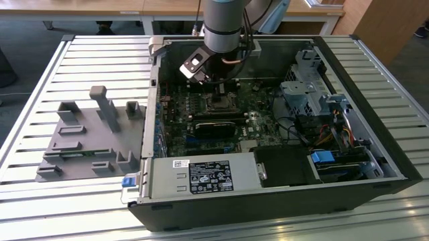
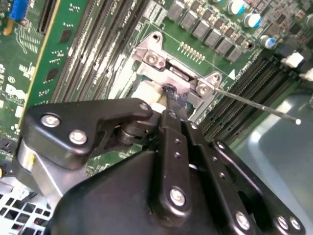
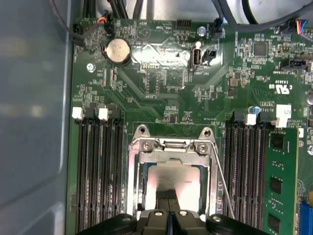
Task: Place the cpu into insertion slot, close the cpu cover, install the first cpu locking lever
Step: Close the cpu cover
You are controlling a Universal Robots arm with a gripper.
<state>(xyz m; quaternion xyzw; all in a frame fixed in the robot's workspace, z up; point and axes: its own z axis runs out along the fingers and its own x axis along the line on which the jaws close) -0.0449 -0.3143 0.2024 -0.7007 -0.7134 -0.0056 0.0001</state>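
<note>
The cpu [image 3: 171, 178] lies in the slot [image 1: 220, 104], its silver top showing through the cover [image 3: 171, 145]; the cover looks lowered over it, though I cannot tell if it is fully flat. The gripper [image 3: 169, 196] has its fingers pressed together with nothing visible between them; in the second wrist view its tip [image 2: 171, 95] touches the cover's edge near the hinge bracket. The lever [image 3: 221, 181] stands free beside the frame, unlatched. This looks like the closing step. Doing it well likely means pressing straight down on the metal frame, not on the chip; staying clear of the lever and the memory slots [image 3: 98, 166]; and avoiding any sideways drag that could shift the cpu.
</note>
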